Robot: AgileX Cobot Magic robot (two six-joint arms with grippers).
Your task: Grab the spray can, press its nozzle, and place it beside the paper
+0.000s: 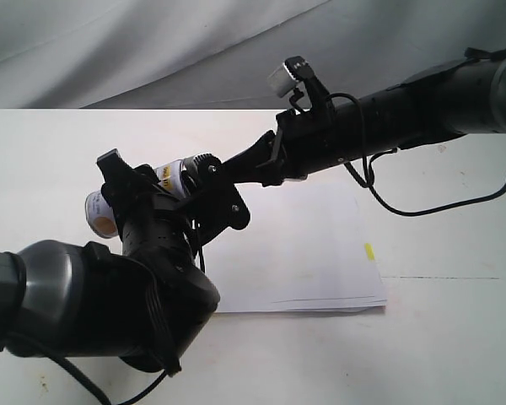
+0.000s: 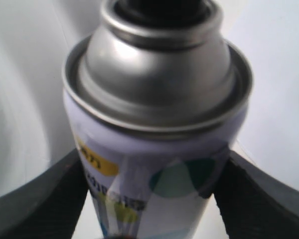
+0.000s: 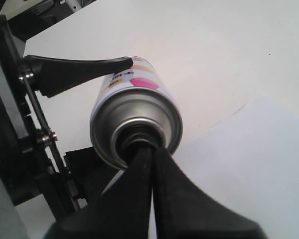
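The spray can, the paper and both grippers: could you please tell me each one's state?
Spray can: tipped sideways, clamped in the left gripper.
Nozzle: under the right gripper's tips; pressed or not, cannot tell.
Left gripper: shut on the spray can.
Right gripper: shut, tips at the nozzle.
Paper: lying flat on the table.
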